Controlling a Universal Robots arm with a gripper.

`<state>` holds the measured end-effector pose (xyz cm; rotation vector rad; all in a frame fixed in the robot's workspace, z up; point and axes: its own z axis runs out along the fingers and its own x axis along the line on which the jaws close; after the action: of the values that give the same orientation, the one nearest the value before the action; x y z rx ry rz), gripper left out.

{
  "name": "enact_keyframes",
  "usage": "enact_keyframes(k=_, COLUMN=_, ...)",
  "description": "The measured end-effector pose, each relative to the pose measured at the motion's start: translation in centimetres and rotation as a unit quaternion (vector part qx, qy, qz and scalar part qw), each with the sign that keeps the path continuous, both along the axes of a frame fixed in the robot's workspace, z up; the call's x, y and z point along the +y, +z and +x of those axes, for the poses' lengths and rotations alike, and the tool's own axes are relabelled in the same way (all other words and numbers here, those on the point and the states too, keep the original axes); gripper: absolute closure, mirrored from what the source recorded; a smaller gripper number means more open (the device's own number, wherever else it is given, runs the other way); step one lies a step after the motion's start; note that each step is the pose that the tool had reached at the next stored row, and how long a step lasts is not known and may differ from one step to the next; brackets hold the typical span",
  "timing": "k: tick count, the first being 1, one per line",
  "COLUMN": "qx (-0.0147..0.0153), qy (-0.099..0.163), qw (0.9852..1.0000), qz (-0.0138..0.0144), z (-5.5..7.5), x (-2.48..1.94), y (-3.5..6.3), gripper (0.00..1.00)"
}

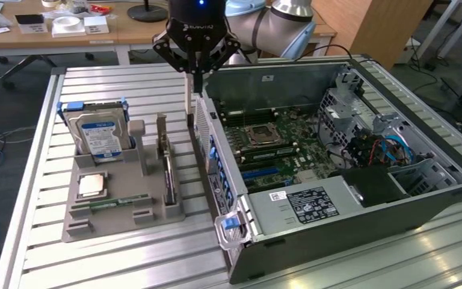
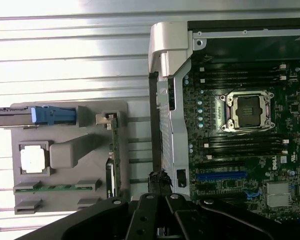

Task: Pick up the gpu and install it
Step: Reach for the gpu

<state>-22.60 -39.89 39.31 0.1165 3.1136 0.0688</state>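
The gpu stands on its edge in a slot of the grey holder, a thin dark card with a silver bracket at its far end. From the wrist, the gpu is a narrow green strip. My gripper hangs above the gap between the holder and the open computer case, its long fingers shut with nothing between them. Its tips sit close to the case's side wall, to the exterior view's right of the card and apart from it. Blue expansion slots lie on the motherboard.
The holder also carries a silver hard drive with a blue-white label, a processor chip and a green memory stick. Everything rests on a slatted aluminium table. A drive cage with cables occupies the case's right side.
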Motion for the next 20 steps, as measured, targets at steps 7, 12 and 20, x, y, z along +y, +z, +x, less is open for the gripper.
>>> enact_keyframes(k=7, qx=0.0, qy=0.0, qw=1.0, qz=0.0, z=-0.8, x=0.0, y=-0.01, gripper=0.89)
enact_keyframes(k=12, qx=0.0, qy=0.0, qw=1.0, qz=0.0, z=-1.5, x=0.0, y=-0.01, gripper=0.89)
enact_keyframes(k=20, qx=0.0, qy=0.0, qw=1.0, qz=0.0, z=-2.1, x=0.0, y=-0.02, gripper=0.89)
